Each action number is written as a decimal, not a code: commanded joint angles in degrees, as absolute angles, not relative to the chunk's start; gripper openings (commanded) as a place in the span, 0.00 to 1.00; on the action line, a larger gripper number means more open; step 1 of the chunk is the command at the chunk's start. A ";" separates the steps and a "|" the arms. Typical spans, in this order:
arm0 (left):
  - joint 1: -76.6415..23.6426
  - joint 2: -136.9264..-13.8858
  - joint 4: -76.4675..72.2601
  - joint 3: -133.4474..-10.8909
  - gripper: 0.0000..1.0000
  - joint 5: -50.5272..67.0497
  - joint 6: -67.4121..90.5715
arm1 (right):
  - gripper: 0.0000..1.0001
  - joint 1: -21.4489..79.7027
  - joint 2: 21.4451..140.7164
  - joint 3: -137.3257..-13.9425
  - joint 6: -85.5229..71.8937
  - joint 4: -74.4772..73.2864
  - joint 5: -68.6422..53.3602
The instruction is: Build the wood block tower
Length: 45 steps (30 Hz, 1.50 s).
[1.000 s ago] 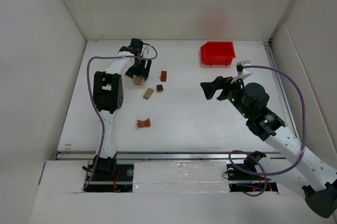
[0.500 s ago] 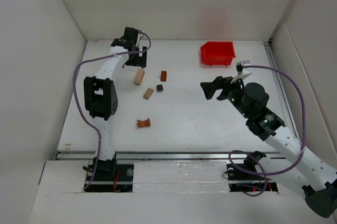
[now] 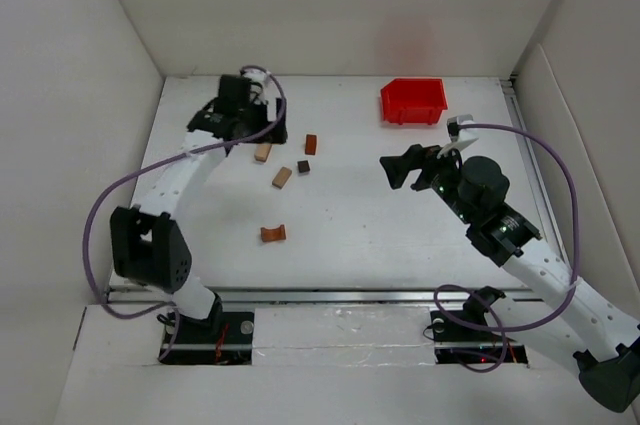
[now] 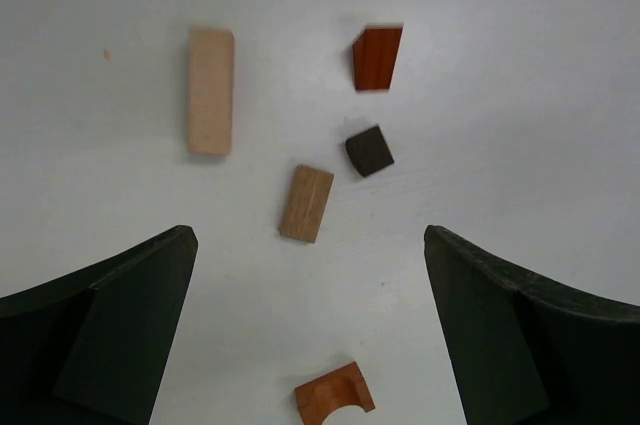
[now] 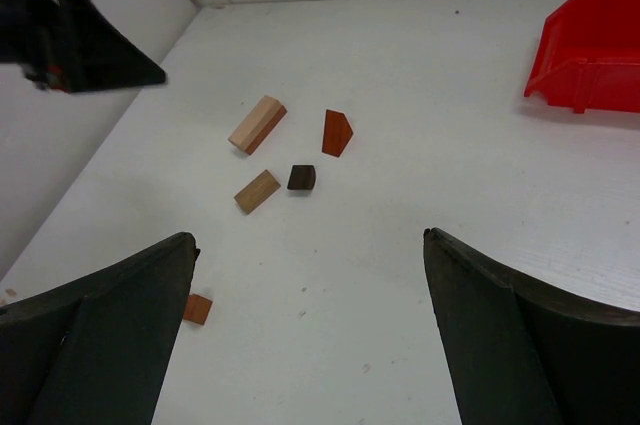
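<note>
Blocks point(image 3: 282, 177) loose, unstacked toward far-left corner of tabletop point(image 3: 350, 235); left pincer point(image 3: 258, 127) spread wide above them, empty; right pincer point(image 3: 399, 167) wide too, empty, toward right edge

Pale bar point(image 4: 210, 91), tan block point(image 4: 306, 204), reddish-brown wedge point(image 4: 376, 57) and arch point(image 4: 334, 395), possibly black cube point(image 4: 369, 150), red bin point(image 5: 590, 75)

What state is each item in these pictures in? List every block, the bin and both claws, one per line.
long tan block, lying flat, unstacked
short tan block, lying flat, unstacked
reddish-brown block, loose, unstacked
dark brown cube, loose, touching nothing
arch block, on its side, apart from the rest
red bin, upright, nothing visible inside
left claw, open, empty
right claw, open, empty
</note>
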State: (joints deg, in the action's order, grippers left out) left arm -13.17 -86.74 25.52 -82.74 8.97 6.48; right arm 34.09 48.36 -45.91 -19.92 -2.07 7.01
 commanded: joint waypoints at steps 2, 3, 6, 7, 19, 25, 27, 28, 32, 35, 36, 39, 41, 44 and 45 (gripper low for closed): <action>-19.24 -93.42 29.18 -77.08 0.94 -1.30 3.96 | 1.00 33.75 47.11 -45.44 -19.60 0.88 6.24; -19.25 -94.73 28.92 -76.30 0.93 -1.41 3.87 | 1.00 33.75 47.02 -45.44 -19.51 0.88 6.07; -19.25 -97.28 27.69 -74.97 0.89 -0.35 3.25 | 1.00 33.75 46.85 -45.53 -19.42 0.53 6.15; -19.25 -97.90 27.34 -74.88 0.89 1.30 3.08 | 1.00 33.75 46.67 -45.53 -19.51 0.53 6.24; -19.78 -110.56 28.04 -80.15 0.71 3.69 1.85 | 1.00 33.75 45.00 -45.35 -19.34 0.44 6.06; -19.78 -111.53 27.33 -81.03 0.54 4.13 1.32 | 1.00 33.75 44.30 -45.18 -19.25 0.53 6.06; -19.78 -112.49 27.42 -80.95 0.52 4.75 1.32 | 1.00 33.75 44.12 -45.18 -19.16 0.44 6.06; -19.78 -112.85 27.42 -81.12 0.51 4.66 1.32 | 1.00 33.75 44.03 -45.09 -19.16 0.35 6.24; -19.78 -113.38 27.86 -81.47 0.47 5.18 1.41 | 1.00 33.75 43.59 -45.00 -19.16 0.44 6.24; -19.78 -113.29 27.69 -81.65 0.47 5.54 1.23 | 1.00 33.75 44.03 -45.09 -19.16 0.44 6.06; -19.78 -113.38 27.69 -81.82 0.48 5.19 1.23 | 1.00 33.75 44.03 -45.09 -19.07 0.53 5.98; -21.36 -113.99 27.51 -82.09 0.53 3.17 0.70 | 1.00 33.75 43.95 -45.18 -19.16 0.44 5.89; -21.97 -114.60 27.69 -82.18 0.53 2.64 0.88 | 1.00 33.75 43.60 -45.18 -19.07 0.26 5.89; -21.97 -114.52 27.77 -82.27 0.53 1.06 0.97 | 1.00 33.75 43.16 -45.09 -19.07 0.18 5.63; -21.97 -114.35 27.77 -82.44 0.52 0.71 1.14 | 1.00 33.75 42.98 -45.00 -19.07 0.26 5.54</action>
State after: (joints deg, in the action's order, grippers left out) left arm -21.78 -113.95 26.81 -80.79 2.07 1.34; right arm 34.09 44.45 -45.89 -19.70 -2.09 6.33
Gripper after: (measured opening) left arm 0.522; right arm 0.999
